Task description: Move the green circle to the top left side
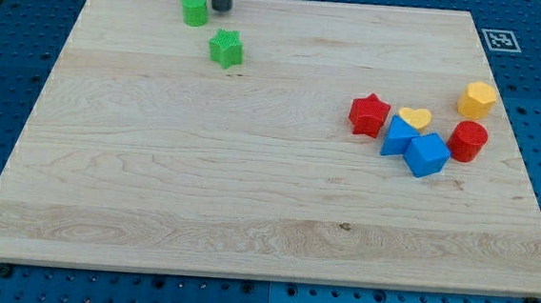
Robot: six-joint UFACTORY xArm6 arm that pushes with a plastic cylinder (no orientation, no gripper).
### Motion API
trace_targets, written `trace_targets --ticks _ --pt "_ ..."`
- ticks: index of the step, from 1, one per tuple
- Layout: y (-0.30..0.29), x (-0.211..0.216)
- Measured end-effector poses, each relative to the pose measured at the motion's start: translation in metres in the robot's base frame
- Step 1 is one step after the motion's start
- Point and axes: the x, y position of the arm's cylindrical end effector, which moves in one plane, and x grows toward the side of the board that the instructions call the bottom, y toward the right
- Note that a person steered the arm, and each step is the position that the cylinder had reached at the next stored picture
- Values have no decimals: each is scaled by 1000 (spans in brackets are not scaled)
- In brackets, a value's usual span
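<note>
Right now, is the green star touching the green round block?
No, the green star sits apart from the green circle, lower and toward the view's right.

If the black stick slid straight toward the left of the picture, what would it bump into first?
Most likely the green circle. My tip sits just on its right at the view's top, almost touching. The green star lies lower, out of that line. Depth is hard to judge, so it might only graze the circle.

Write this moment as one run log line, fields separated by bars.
tip: top edge, just right of green circle | green circle: top left area | green star: below-right of circle | other blocks: clustered at right
</note>
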Motion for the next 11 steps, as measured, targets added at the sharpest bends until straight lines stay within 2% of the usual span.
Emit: trace_targets --ticks 1,2,3,4,5,8,10,11 --pt "-42 4" --pt "-33 -6" --pt "19 -8" --pt "45 23" --pt "45 53" --pt "-20 59" --pt "-75 44" --pt "-60 54"
